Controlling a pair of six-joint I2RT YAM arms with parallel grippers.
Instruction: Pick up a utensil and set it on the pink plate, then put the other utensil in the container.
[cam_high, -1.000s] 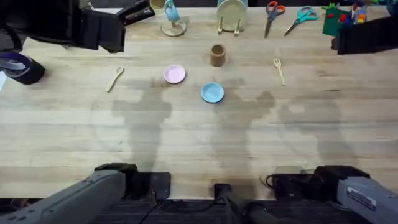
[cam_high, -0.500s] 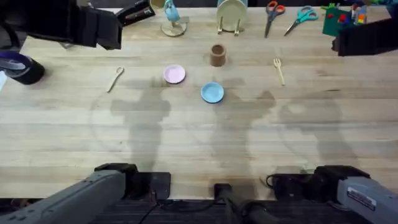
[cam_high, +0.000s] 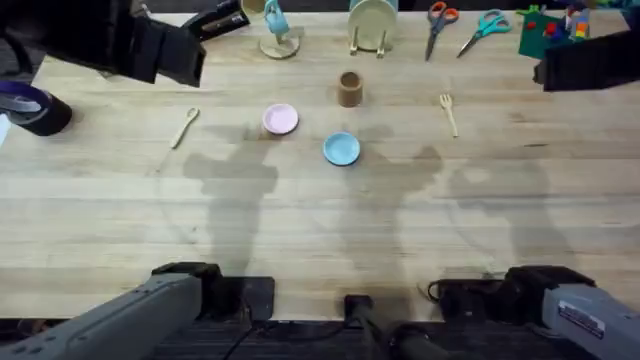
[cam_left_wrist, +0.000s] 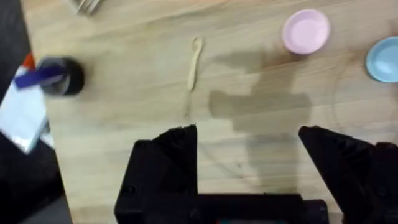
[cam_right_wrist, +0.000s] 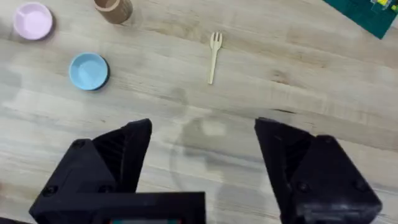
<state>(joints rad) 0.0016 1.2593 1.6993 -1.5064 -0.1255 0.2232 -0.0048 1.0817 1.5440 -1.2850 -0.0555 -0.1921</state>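
Left gripper (cam_left_wrist: 249, 168) hanging w/ jaws spread wide, empty, high over table (cam_high: 300, 240); right gripper (cam_right_wrist: 202, 168) likewise open, unloaded. Spoon (cam_left_wrist: 194, 55) lying flat beside pink plate (cam_left_wrist: 306, 31), well apart; fork (cam_right_wrist: 213, 56) near container (cam_right_wrist: 114, 9). Best approached by descending over thin handle, jaws crosswise. Vs. earlier frames: left arm's dark mass in nearly the same place; utensils unmoved.
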